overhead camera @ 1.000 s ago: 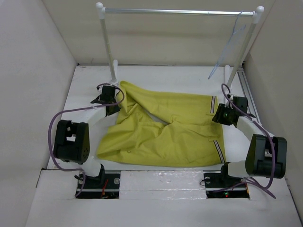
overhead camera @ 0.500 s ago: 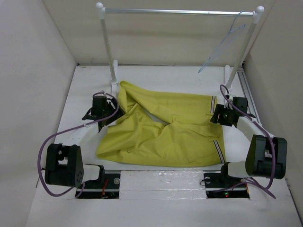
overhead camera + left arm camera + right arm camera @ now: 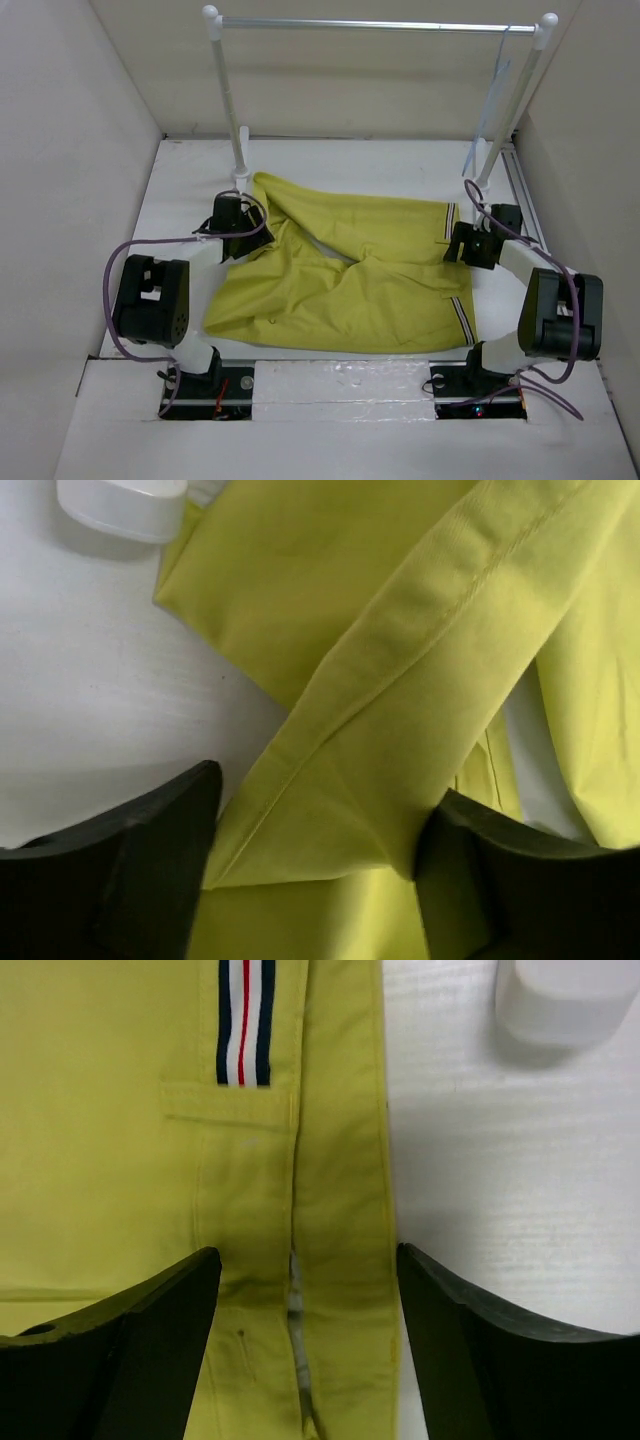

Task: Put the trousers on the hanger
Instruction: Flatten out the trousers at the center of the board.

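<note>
Two edges of the trousers (image 3: 360,285) inside wide-spread left hand (image 3: 322,815), right hand (image 3: 306,1270).

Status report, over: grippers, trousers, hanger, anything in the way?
Both open: left gripper straddles a fold, right gripper over the waistband. The trousers rumpled on the table, hanger on the rail, far right. Nothing blocking.

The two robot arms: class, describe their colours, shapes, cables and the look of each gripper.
The left arm and the right arm look alike: white links, a boxy black joint housing and a black base at the table edge. A thin purple cable loops along each arm. The left gripper and the right gripper have dark, smooth, wedge-shaped fingers.
</note>
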Action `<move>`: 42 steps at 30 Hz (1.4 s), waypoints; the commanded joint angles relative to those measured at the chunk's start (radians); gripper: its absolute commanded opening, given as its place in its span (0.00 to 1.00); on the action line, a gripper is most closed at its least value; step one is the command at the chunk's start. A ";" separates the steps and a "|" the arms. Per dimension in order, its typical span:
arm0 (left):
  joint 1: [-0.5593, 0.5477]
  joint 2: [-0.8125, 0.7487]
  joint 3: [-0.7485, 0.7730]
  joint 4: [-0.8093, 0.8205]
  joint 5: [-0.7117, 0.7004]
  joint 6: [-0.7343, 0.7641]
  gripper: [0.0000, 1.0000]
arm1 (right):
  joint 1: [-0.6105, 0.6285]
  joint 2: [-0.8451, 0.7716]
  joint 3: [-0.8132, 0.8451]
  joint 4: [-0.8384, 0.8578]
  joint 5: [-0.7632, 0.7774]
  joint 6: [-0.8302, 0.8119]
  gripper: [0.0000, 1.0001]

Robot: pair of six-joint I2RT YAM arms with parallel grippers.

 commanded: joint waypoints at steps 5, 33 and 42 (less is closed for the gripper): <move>0.001 0.016 0.069 0.039 -0.057 0.017 0.02 | -0.004 0.072 0.053 0.009 -0.103 -0.021 0.49; 0.063 -0.098 0.531 -0.584 -0.753 0.223 0.00 | -0.359 -0.154 0.158 0.018 0.038 0.209 0.00; 0.003 0.363 1.040 -0.768 -0.964 0.205 0.78 | -0.276 -0.034 0.304 -0.015 0.085 0.198 0.64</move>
